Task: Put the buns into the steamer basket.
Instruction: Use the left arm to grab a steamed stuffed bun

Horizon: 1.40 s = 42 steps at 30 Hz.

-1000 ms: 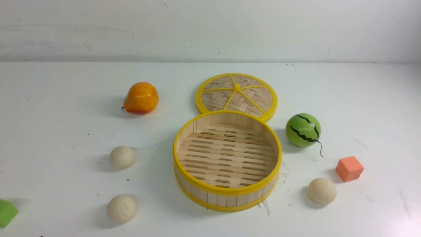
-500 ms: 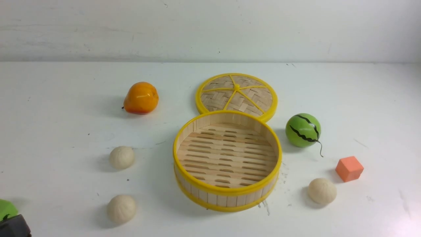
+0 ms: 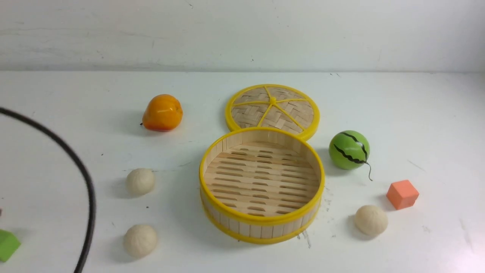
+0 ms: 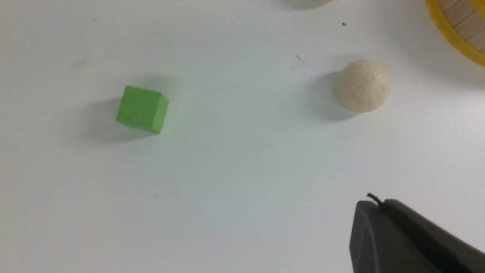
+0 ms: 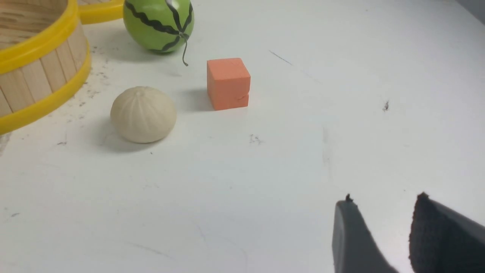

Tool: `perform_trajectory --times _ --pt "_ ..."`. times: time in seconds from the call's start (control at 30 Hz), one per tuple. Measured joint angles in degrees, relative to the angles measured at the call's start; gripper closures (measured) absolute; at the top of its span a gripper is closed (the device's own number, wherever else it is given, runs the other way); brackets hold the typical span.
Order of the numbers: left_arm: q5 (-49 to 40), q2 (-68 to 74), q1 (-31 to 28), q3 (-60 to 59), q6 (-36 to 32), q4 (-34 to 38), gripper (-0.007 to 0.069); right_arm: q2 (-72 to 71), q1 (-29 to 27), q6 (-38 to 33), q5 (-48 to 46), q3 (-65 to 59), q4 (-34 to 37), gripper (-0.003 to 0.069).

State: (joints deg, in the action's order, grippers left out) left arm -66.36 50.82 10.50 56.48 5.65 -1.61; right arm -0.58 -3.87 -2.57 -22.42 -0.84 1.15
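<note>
Three cream-white buns lie on the white table: two left of the steamer basket [image 3: 261,229], the far one [image 3: 140,181] and the near one [image 3: 140,240], and one to its right [image 3: 371,220]. The basket is empty. The left wrist view shows one left bun [image 4: 363,86], the basket's rim [image 4: 451,30], and my left gripper [image 4: 373,204] shut and empty, well short of that bun. The right wrist view shows the right bun [image 5: 143,113] beside the basket [image 5: 41,72]; my right gripper [image 5: 382,212] is open, empty and away from it. Neither gripper shows in the front view.
The woven lid [image 3: 273,108] lies flat behind the basket. An orange fruit [image 3: 163,112] sits far left, a green watermelon ball [image 3: 349,150] and an orange cube [image 3: 402,194] to the right, a green block [image 3: 7,244] near left. A black cable [image 3: 90,197] arcs over the left side.
A dark part of the left arm came in at the lower left corner, then left; now its black cable arcs across the left side. The buns and basket have not moved.
</note>
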Motion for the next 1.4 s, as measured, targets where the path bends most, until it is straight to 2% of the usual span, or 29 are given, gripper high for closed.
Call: perform_trajectory --times 0.13,0.23,0.3,0.33,0.43,0.47,0.53,0.6,0.73,0.97,1.23,1.4 --pt "0.7 9.3 2.9 4.9 1.2 -0.1 0.0608 0.0 0.0 0.0 0.0 0.0 0.0 0.0421" --pt "2.2 15.5 3.4 7.6 2.4 0.4 0.0524 0.0 0.0 0.0 0.0 0.0 0.0 0.042" --pt "4.3 22.3 3.5 10.0 3.7 0.8 0.0393 0.0 0.0 0.0 0.0 0.0 0.0 0.042" --pt "4.3 22.3 3.5 10.1 3.8 0.9 0.0382 0.0 0.0 0.0 0.0 0.0 0.0 0.042" --pt "7.7 30.1 3.5 12.6 4.4 1.0 0.0179 0.0 0.0 0.0 0.0 0.0 0.0 0.042" --pt "8.2 31.0 3.5 12.7 4.4 1.0 0.0169 0.0 0.0 0.0 0.0 0.0 0.0 0.042" --pt "10.7 35.3 3.5 13.9 4.5 1.1 0.0071 0.0 0.0 0.0 0.0 0.0 0.0 0.042" --pt "13.2 38.7 3.5 14.9 4.5 1.1 0.0032 0.0 0.0 0.0 0.0 0.0 0.0 0.042" --pt "18.5 44.7 3.5 16.5 4.6 1.1 0.003 0.0 0.0 0.0 0.0 0.0 0.0 0.042" --pt "26.4 53.8 3.5 17.3 4.6 0.3 0.0093 0.0 0.0 0.0 0.0 0.0 0.0 0.042" --pt "32.5 58.4 3.5 17.4 4.6 -0.1 0.0097 0.0 0.0 0.0 0.0 0.0 0.0 0.042" --pt "30.5 58.6 3.5 20.4 4.6 -0.2 0.0097 0.0 0.0 0.0 0.0 0.0 0.0 0.042"
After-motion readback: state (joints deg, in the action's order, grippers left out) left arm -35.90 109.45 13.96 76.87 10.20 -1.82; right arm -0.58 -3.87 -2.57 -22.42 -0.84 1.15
